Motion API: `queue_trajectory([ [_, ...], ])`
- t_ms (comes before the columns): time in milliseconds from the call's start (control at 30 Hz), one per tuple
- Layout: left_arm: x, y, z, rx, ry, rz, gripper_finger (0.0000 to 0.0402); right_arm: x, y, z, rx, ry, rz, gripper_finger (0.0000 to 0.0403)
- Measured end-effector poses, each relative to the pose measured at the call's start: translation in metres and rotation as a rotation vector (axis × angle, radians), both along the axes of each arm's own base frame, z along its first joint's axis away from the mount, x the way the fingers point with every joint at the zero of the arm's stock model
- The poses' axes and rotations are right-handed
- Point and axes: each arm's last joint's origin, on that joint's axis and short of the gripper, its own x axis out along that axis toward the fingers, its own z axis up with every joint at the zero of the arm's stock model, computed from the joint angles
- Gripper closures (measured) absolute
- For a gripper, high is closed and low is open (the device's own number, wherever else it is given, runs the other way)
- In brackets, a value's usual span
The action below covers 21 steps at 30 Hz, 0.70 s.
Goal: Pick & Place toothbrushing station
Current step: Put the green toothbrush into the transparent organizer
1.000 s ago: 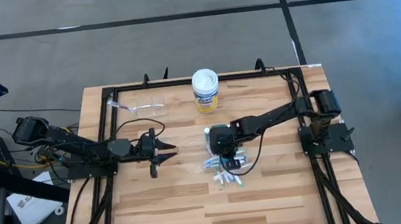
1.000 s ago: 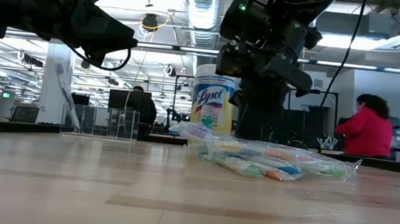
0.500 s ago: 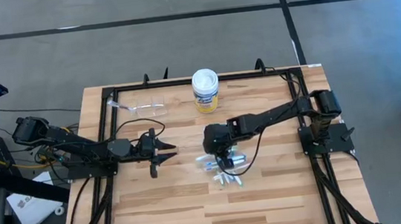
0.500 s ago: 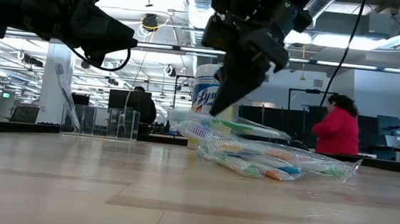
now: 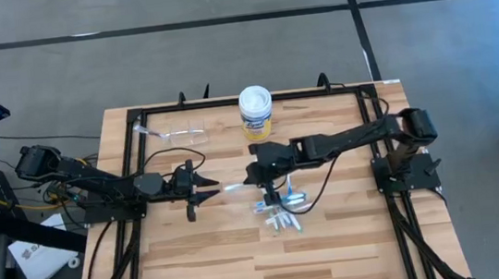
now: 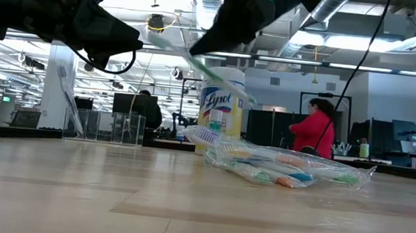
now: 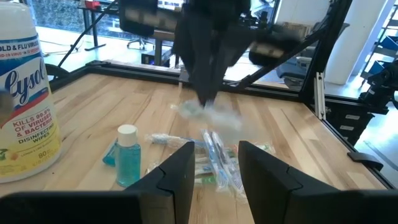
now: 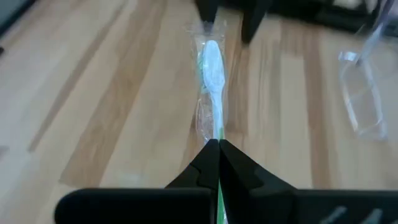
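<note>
Holding: the right gripper (image 8: 218, 144) has its jaws pinched flat on one wrapped toothbrush (image 8: 213, 74), lifted clear of the table (image 5: 354, 249), probably so it can be carried off alone.
Pile: the other toothbrushes (image 6: 278, 169) lie in a loose wrapped heap mid-table, just below the raised one.
Destination: the clear cup (image 5: 182, 131) sits near the far left corner, well apart from the pile, a likely drop point.
Left gripper (image 7: 212, 163): hovers left of the pile, jaws part open, nothing between them, seemingly waiting.
Bystander: the Lysol tub (image 5: 256, 113) stands behind the pile.
Views: the right wrist view shows the pinch and wrapper closest; only the left wrist view reveals a small blue bottle (image 7: 126, 155) beside the heap.
</note>
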Motion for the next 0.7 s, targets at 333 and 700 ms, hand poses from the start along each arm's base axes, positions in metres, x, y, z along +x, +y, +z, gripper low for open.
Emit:
queue_trajectory([
  [333, 0.000, 0.001, 0.010, 0.051, -0.094, 0.028, 0.0285, 0.008, -0.008, 0.023, 0.026, -0.215, -0.027, 0.0403],
  [700, -0.001, 0.002, 0.022, 0.144, -0.209, 0.087, 0.0285, 0.014, -0.012, 0.039, 0.071, -0.396, -0.042, 0.0403],
])
